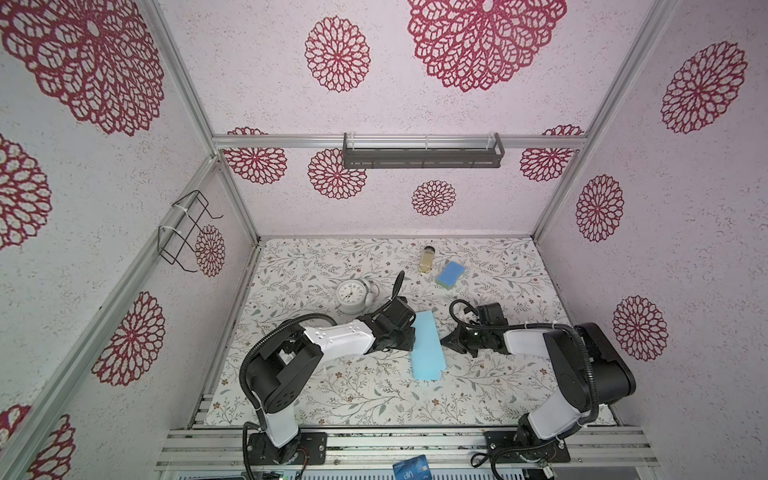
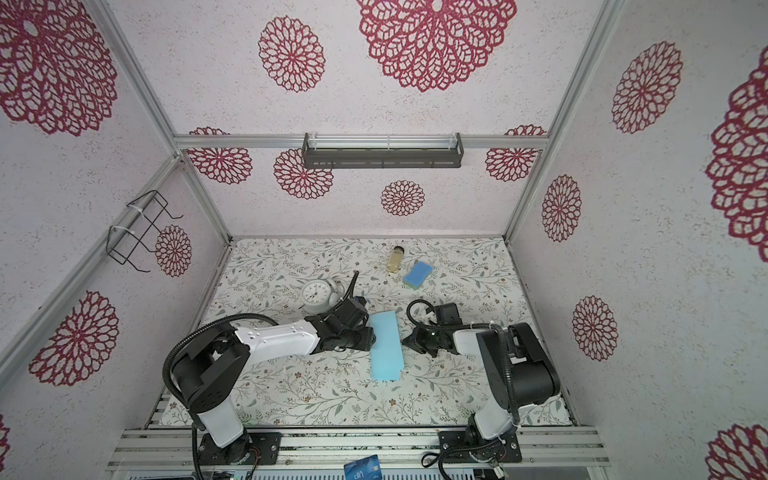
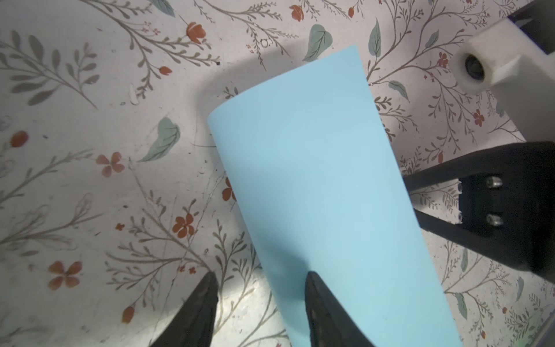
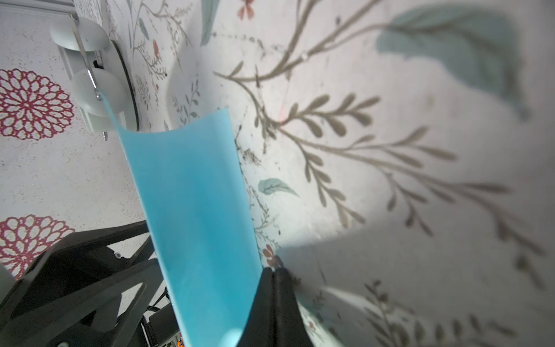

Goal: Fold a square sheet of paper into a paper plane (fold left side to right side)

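The paper is light blue and plain. It is bent over into a long, thin shape that slants a little. It sits just below the middle in both top views. One long side curves up and is not pressed flat.

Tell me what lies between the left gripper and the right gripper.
The square sheet of paper, folded over into a strip, fills the gap between left gripper and right gripper, as both top views show.
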Robot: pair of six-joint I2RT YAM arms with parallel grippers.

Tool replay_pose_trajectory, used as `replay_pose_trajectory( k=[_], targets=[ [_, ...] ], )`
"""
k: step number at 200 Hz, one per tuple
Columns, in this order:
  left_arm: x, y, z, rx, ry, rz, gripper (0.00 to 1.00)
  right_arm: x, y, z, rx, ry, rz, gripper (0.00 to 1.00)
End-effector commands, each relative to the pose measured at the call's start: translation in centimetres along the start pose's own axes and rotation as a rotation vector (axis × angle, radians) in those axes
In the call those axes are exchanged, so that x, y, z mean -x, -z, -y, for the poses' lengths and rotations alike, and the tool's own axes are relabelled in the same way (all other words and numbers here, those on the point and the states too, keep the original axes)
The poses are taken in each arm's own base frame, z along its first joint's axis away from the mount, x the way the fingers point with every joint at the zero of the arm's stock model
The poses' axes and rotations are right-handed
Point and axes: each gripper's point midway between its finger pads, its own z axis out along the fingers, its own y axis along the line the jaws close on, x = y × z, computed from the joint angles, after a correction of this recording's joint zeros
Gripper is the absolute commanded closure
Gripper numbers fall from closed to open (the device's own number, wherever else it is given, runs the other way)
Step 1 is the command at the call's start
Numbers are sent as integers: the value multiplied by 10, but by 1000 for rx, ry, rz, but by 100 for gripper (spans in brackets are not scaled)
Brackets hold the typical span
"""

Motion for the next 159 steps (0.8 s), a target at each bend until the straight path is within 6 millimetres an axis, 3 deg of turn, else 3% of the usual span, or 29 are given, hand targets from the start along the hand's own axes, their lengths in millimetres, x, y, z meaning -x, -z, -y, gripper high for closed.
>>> replay_pose_trajectory(
  k=[1, 59, 102, 159],
  targets=[
    [-4, -4, -2, 42, -36, -17, 50, 4, 0, -4, 9, 16, 3, 100],
    [-10, -6, -2, 65, -69, -33, 52, 10, 13, -16, 22, 33, 50, 100],
    [-10, -5, -2, 64, -70, -29, 52, 15, 26, -41, 80, 59, 90, 100],
    [-9, -6, 0, 62, -72, -29, 52, 4, 7, -50, 75, 95, 36, 100]
  ],
)
